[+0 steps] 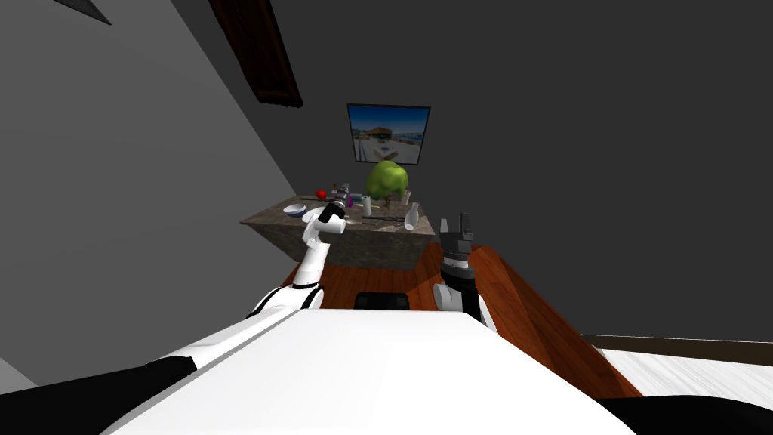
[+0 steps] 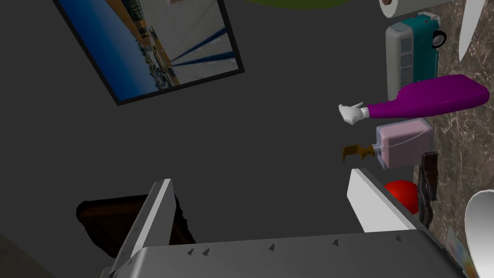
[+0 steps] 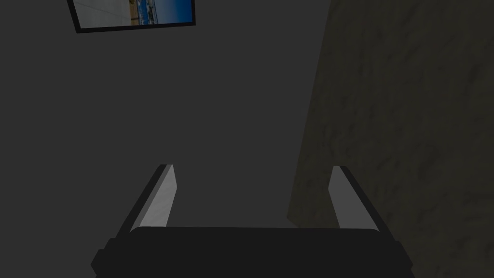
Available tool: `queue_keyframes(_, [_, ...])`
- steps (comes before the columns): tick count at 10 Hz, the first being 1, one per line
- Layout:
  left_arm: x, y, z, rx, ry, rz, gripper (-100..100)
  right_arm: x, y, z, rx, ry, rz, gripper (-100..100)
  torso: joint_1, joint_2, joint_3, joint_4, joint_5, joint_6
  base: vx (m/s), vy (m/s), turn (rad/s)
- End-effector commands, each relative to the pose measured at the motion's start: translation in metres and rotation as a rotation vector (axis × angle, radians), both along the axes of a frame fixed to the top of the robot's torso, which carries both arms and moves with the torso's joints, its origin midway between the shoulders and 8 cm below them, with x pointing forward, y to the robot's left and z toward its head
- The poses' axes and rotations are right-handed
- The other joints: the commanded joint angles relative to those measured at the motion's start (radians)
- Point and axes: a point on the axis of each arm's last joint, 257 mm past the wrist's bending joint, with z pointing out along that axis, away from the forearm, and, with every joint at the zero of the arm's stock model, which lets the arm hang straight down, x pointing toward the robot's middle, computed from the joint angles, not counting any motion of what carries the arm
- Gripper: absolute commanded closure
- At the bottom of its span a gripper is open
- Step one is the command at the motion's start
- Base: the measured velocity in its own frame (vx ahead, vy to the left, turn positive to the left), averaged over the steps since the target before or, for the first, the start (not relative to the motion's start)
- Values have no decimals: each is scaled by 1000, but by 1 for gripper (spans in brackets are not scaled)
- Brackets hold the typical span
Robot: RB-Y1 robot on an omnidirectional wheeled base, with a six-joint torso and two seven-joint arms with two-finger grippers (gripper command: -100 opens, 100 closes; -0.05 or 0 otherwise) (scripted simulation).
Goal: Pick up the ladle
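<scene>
Approach step: the left end effector [image 2: 263, 212], wide open and empty, hovers beside the cluttered tabletop [image 2: 460, 140]; next it must single out the ladle, which I cannot yet tell apart, and tilt down.

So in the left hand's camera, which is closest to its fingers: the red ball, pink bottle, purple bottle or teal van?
1. Red ball, right beside one finger.
2. Pink bottle, just beyond it.
3. Purple bottle, further along.
4. Teal van, farthest.
</scene>
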Motion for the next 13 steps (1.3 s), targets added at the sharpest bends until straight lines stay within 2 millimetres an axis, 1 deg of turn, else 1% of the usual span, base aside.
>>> queue_keyframes(1, [3, 0, -8, -3, 36, 8, -100, 0, 0, 0, 0, 0, 0, 0, 0, 0, 0, 0, 0, 0, -11, 12, -3])
queue_keyframes(2, [15, 0, -13, -13, 73, 15, -100, 0, 0, 0, 0, 0, 0, 0, -1, 0, 0, 0, 0, 0, -16, 20, 12])
queue_keyframes(3, [16, 2, -20, -14, 99, 21, -100, 0, 0, 0, 0, 0, 0, 0, -1, 0, 0, 0, 0, 0, -14, 23, -2])
queue_keyframes(4, [16, 3, -23, -15, 111, 24, -100, 0, 0, 0, 0, 0, 0, 0, 0, 0, 0, 0, 0, 0, -4, 10, -4])
queue_keyframes(5, [28, 2, -29, -27, 154, 31, -100, 0, 0, 0, 0, 0, 0, 0, -1, -1, 0, 0, 0, 0, 1, 19, 13])
queue_keyframes(6, [28, 4, -38, -28, 185, 39, -100, 0, 0, 0, 0, 0, 0, 0, -1, -1, -1, 0, 0, 0, 1, 22, 0])
queue_keyframes(7, [34, 2, -37, -41, 210, 43, -100, 0, 0, 0, 0, 0, 0, 0, 0, -1, -1, 0, 0, 0, 2, 25, 11])
queue_keyframes(9, [37, 5, -56, -43, 271, 54, -100, 0, 0, 0, 0, 0, 0, 0, 0, -1, -1, 0, 0, 0, 2, 17, 0])
queue_keyframes(10, [45, 2, -58, -57, 308, 57, -100, 0, 0, 0, 0, 0, 0, 0, -1, -1, -1, 0, 0, 0, 10, 16, 12])
queue_keyframes(11, [45, 4, -73, -57, 348, 66, -100, 0, 0, 0, 0, 0, 0, 0, -1, -2, -1, 0, 0, 0, 16, 20, 4])
queue_keyframes(12, [44, 4, -75, -58, 354, 67, -100, 0, 0, 0, 0, 0, 0, 0, 0, -2, -1, -1, 0, 0, 8, 12, 2])
queue_keyframes(13, [51, 1, -83, -71, 402, 70, -100, 0, 0, 0, 0, 0, 0, 0, -1, -2, -1, 0, 0, 0, 18, 20, 15])
